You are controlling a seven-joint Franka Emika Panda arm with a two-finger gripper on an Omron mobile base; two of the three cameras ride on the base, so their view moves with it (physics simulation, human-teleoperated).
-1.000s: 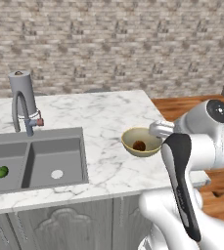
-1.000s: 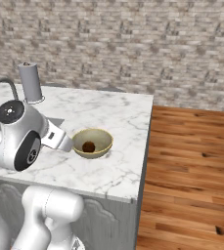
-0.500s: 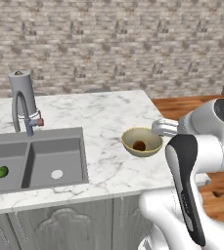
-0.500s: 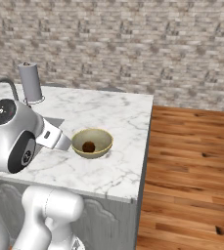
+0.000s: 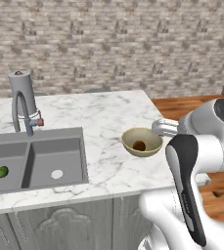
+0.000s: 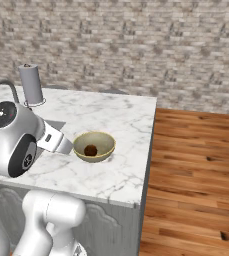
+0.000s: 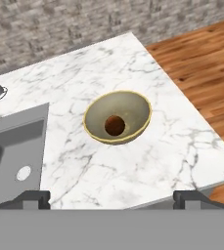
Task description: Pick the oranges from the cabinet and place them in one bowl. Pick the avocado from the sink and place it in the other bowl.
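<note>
Looking over the desk, you see the sink on one side with the avocado in it. The bowl sits near the desk's edge with one small round brown item inside. Your hand is wide open and empty, so go slowly for the next fruit and stay above the rims.

Hand apparently wide open, empty

No legible text, labels, brands, numbers or signs found on any surface in view.
</note>
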